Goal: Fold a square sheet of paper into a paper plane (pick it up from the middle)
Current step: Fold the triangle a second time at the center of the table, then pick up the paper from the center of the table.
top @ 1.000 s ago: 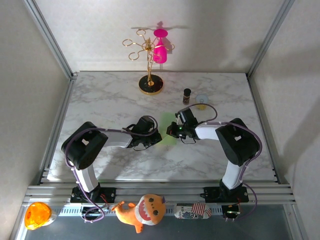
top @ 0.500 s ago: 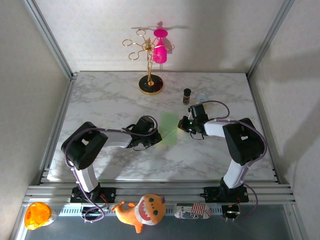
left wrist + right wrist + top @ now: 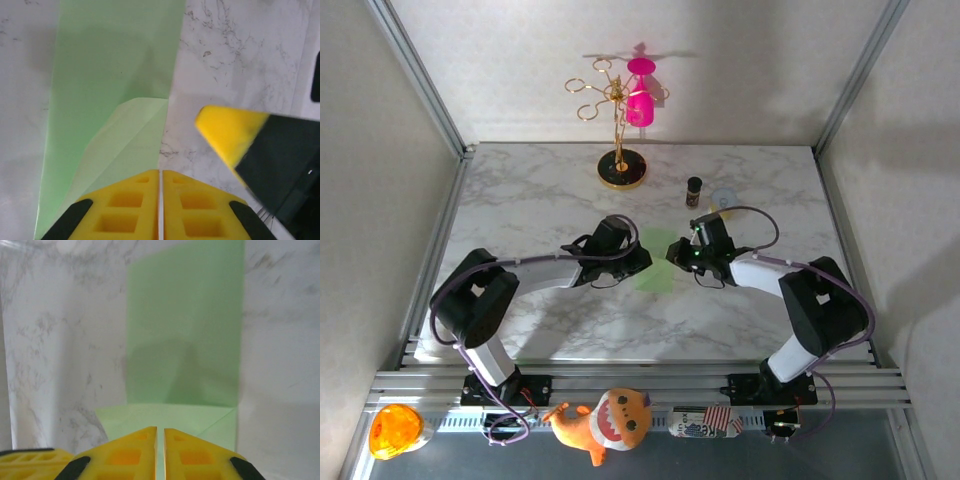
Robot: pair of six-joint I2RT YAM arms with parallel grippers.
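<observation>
While flat on the marble table, on the near side of the gold rack, the folded sheet of paper forms a narrow strip whose long axis aims just right of that rack. The left gripper and right gripper are closed to slits at its edges; whether they pinch it is unclear.

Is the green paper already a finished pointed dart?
No, the paper lies as a flat rectangle with one flap turned over at its near end.

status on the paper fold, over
Left gripper shut, right gripper shut, tips at folded flaps of green paper. It lies on table. Behind, dark bottle and cup, clear.
</observation>
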